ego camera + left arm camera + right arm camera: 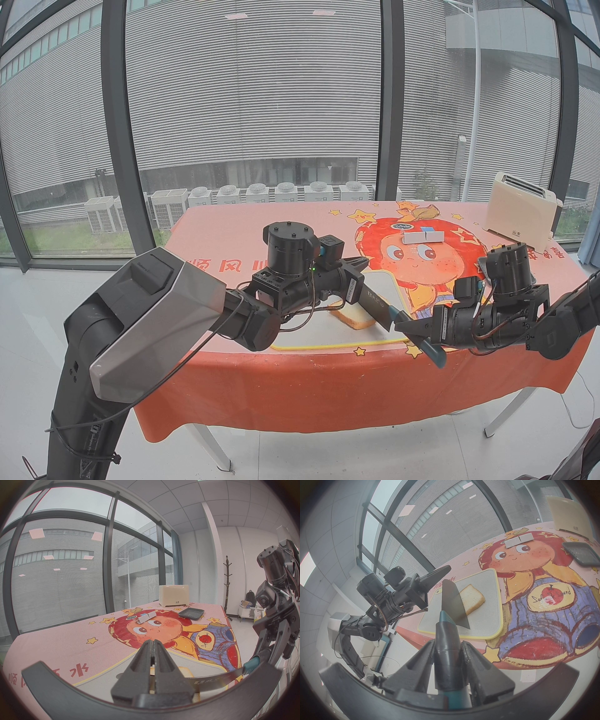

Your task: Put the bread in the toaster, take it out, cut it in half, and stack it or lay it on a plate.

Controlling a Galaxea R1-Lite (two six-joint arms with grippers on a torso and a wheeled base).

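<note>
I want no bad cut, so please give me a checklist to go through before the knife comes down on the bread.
1. Grip on knife: ok, right gripper is shut on its handle.
2. Place of bread: ok, flat on board, uncut.
3. Blade over the bread's middle: cannot tell; it crosses the bread, perhaps off centre.
4. Bread steadied: not ok, left gripper is shut and apart from it.
5. Left gripper away from blade: cannot tell, they look close.
</note>
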